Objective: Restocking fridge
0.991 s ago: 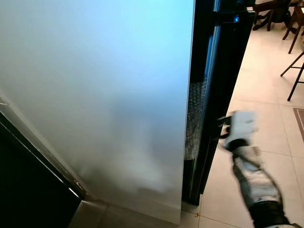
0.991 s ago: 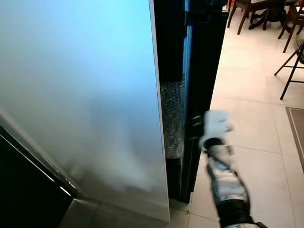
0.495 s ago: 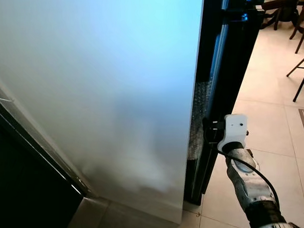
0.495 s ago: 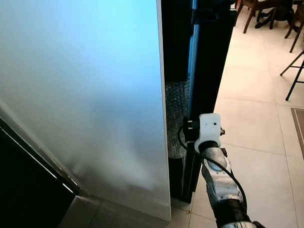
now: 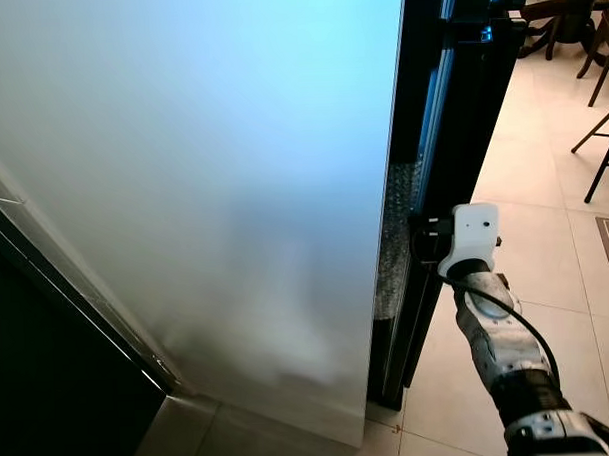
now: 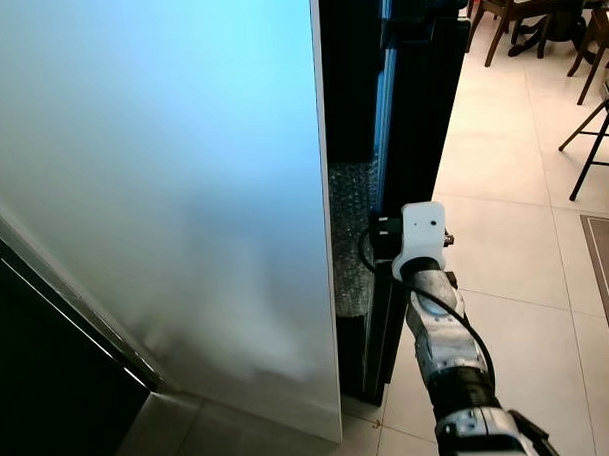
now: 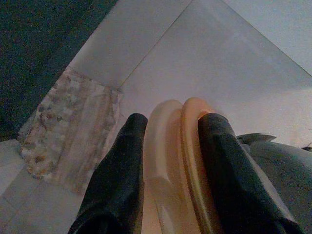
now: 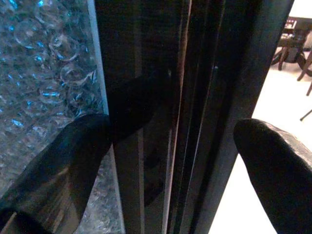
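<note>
- The left pincer (image 7: 168,161) is seen in its wrist view closed on a stack of two pale orange rounded pieces (image 7: 178,165), held between its black fingers (image 7: 122,170) above pale floor tiles; what the pieces are cannot be told.
- The right pincer (image 8: 170,146) is held with its fingers spread wide, one on each side of the dark vertical edge of the fridge door (image 5: 452,163); nothing is gripped.
- That door edge runs upright, straight ahead of the right pincer, which is judged the nearer arm for pulling it.
- Bubble wrap (image 6: 352,236) is seen in the gap beside the edge.
- A large white panel (image 5: 203,191) stands left.
- Chairs (image 6: 497,11) stand far beyond.
</note>
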Controlling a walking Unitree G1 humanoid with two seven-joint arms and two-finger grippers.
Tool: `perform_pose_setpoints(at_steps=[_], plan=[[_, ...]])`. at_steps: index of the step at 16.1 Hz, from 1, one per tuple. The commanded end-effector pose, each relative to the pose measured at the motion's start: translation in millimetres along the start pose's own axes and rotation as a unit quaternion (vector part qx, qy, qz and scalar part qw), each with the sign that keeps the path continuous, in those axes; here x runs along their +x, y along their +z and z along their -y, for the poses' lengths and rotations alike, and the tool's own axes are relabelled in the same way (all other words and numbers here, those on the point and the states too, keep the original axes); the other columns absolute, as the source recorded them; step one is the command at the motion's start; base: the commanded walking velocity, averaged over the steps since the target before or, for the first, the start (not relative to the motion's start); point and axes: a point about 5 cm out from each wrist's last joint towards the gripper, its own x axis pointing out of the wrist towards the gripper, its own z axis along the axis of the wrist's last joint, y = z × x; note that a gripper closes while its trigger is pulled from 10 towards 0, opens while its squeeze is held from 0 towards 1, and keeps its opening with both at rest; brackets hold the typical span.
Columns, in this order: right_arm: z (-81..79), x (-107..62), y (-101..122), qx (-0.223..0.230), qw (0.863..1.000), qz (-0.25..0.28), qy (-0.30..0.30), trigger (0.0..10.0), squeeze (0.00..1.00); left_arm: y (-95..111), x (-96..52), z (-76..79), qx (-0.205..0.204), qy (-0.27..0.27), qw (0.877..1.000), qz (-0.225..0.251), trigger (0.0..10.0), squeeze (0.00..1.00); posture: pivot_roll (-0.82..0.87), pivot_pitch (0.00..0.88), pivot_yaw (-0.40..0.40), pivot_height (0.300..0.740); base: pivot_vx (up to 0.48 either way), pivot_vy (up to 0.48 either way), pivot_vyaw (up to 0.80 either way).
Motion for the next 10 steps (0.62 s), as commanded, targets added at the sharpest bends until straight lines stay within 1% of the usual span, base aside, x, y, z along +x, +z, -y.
perform_pose_setpoints(at_steps=[1,3,6,8,10], plan=[[3.9,5.3,13,0.001,1.000,0.025,-0.010,10.0,0.00,-2,-0.5,-2.6,-0.005,0.005,1.000,-0.005,10.0,0.00,-0.08,0.000,0.081,0.740,0.000,0.000,0.00],[9.1,5.1,16,0.004,0.999,0.034,-0.022,10.0,0.00,-2,-0.5,-2.2,-0.005,0.004,1.000,-0.005,10.0,0.00,-0.08,0.000,0.081,0.740,0.000,0.000,0.00],[17.1,-1.3,12,0.003,0.998,0.035,-0.046,10.0,0.00,-2,-0.5,-2.2,-0.004,0.004,1.000,-0.007,10.0,0.00,-0.08,0.000,0.081,0.740,0.000,0.000,0.00],[24.7,-11.3,6,0.009,0.997,0.037,-0.069,10.0,0.00,-2,-0.7,-2.7,-0.002,0.004,1.000,-0.007,10.0,0.00,-0.09,0.000,0.084,0.740,0.000,0.000,0.00],[29.0,-18.7,0,0.008,0.996,0.031,-0.085,10.0,0.00,-3,-0.9,-3.4,0.008,0.002,1.000,-0.009,10.0,0.00,-0.09,0.000,0.084,0.740,0.000,0.000,0.00]])
